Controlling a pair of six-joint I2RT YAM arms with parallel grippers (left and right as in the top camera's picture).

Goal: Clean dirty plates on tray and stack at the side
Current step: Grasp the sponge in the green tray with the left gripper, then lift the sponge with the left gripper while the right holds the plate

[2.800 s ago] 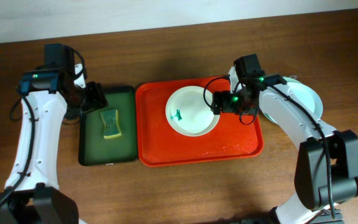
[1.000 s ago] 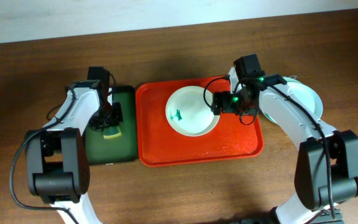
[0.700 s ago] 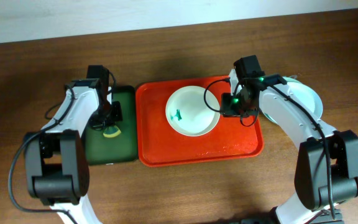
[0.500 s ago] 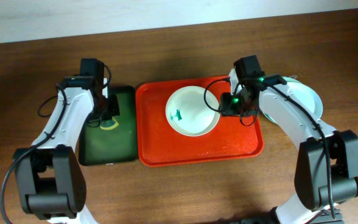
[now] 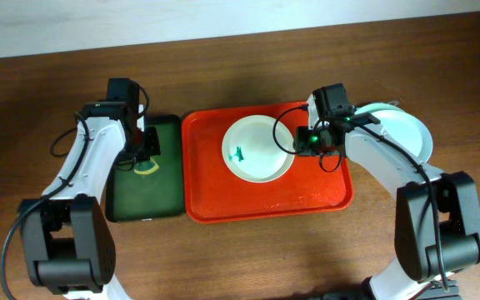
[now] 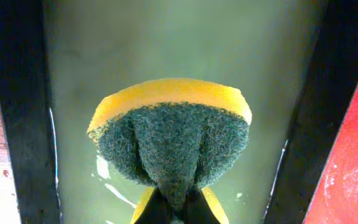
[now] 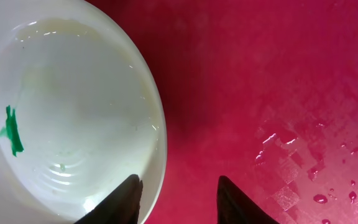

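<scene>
The left end effector (image 6: 173,210) is pinched tight on a yellow-and-green sponge (image 6: 173,134), held above the dark green tray (image 6: 166,43). The right end effector (image 7: 179,182) stands half-wide astride the right rim of a white plate (image 7: 73,99) bearing a teal smear (image 7: 8,130), near the far edge of the red tray (image 7: 260,74). A second plate (image 5: 408,133) lies on the table (image 5: 248,250) beside the red tray's right edge.

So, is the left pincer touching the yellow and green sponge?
Touching. The left wrist view shows the left pincer shut on the yellow and green sponge, squeezing it into a fold.
</scene>
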